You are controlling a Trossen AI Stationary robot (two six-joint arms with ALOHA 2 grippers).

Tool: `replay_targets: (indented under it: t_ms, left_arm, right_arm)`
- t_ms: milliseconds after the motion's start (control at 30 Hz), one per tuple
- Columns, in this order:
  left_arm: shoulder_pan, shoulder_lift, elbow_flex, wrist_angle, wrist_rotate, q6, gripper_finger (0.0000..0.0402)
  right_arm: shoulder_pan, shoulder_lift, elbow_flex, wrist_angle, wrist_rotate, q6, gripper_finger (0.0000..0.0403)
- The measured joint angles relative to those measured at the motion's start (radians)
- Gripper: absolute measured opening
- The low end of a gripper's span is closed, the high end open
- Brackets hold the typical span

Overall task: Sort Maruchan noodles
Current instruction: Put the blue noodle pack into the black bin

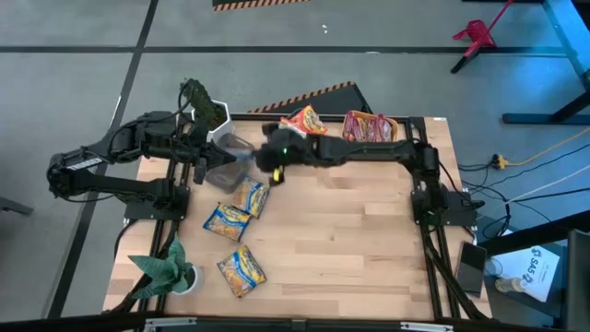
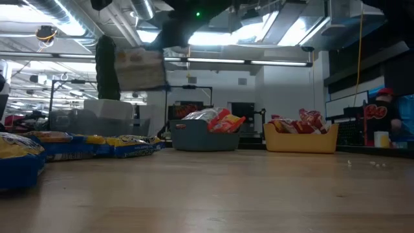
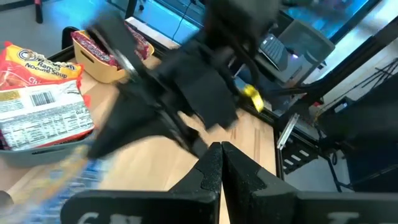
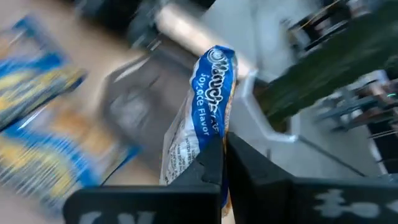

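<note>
The near and right stretches of my table (image 1: 350,240) lie bare, so a tool could sweep there freely. On my left side three blue-and-yellow packets (image 1: 238,221) lie scattered on the wood, with a potted plant (image 1: 171,270) at the near left corner. The far edge is crowded: a grey bin (image 1: 224,164), a bin of orange packets (image 1: 302,120) and a yellow bin (image 1: 371,127) stand in a row. My right arm (image 1: 369,152) stretches across in front of that row, and my left arm (image 1: 138,157) blocks the far left corner.
</note>
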State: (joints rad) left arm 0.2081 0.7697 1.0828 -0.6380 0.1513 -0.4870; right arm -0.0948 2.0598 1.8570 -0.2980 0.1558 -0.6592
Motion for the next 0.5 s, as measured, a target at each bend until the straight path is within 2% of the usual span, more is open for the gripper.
replay_targets:
  t_ms: [233,500]
  left_arm:
    - [0.000,-0.022,0.001,0.000,-0.027,0.000,0.0000]
    - [0.000,-0.051,0.001,-0.005,-0.106,0.026,0.0000]
  right_arm:
    - [-0.060,0.072,0.005,0.241,-0.068,0.065,0.0000]
    - [-0.088,0.184,0.102,0.295,-0.097,0.105,0.0000]
